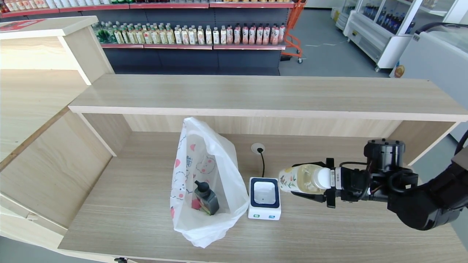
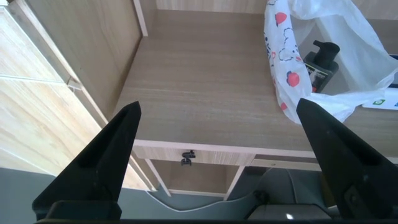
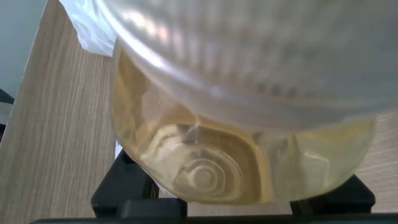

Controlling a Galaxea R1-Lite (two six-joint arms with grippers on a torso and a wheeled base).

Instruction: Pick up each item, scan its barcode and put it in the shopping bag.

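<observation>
A clear bottle of pale yellow drink (image 1: 301,179) with a flowered label is held lying sideways, my right gripper (image 1: 314,181) shut on it near its white cap. Its base hangs just right of the white barcode scanner (image 1: 264,197) and a little above the counter. In the right wrist view the bottle (image 3: 249,93) sits between the dark fingers (image 3: 124,190). The white printed shopping bag (image 1: 204,182) stands open left of the scanner, with a dark pump bottle (image 1: 206,199) inside. My left gripper (image 2: 214,162) is open and hangs off the counter's front edge; beyond it I see the bag (image 2: 283,56) and dark bottle (image 2: 320,59).
The scanner's black cable (image 1: 262,160) runs to a round port in the wooden counter (image 1: 128,204). A raised shelf (image 1: 256,95) walls the back and wooden panels close the left side. Bare counter lies left of the bag and in front of the scanner.
</observation>
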